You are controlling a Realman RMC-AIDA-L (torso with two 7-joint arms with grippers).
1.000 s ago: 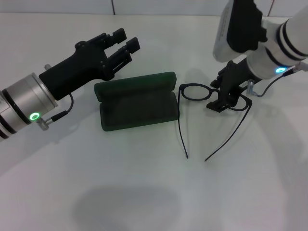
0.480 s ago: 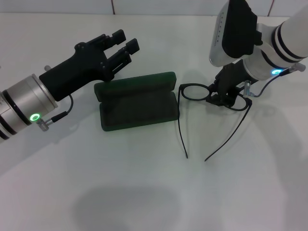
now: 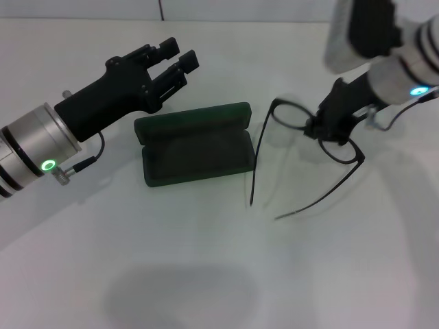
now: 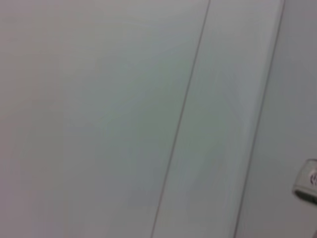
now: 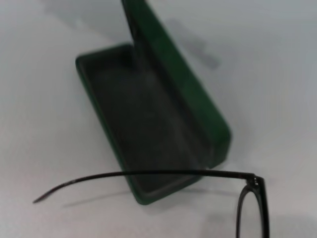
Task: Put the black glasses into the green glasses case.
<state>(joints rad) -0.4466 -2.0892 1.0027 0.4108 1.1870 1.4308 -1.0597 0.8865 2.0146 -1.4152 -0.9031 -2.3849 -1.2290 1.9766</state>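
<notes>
Surface before me is a plain white table point(image 3: 206, 274) — matte, uniform, no cloth or markings. Soft grey shadows fall on it, the broadest a diffuse patch near the edge closest to me; lighting reads as even and overhead. Behind the table's far edge stands a pale wall point(image 3: 226, 8) with one thin dark vertical seam. My left wrist camera sees only light panelling point(image 4: 99, 119) — two narrow lines run slantwise across it, and a small white fitting point(image 4: 308, 186) at one edge.

A white table point(image 3: 206, 274) meets what looks like a tiled wall point(image 3: 206, 8).
</notes>
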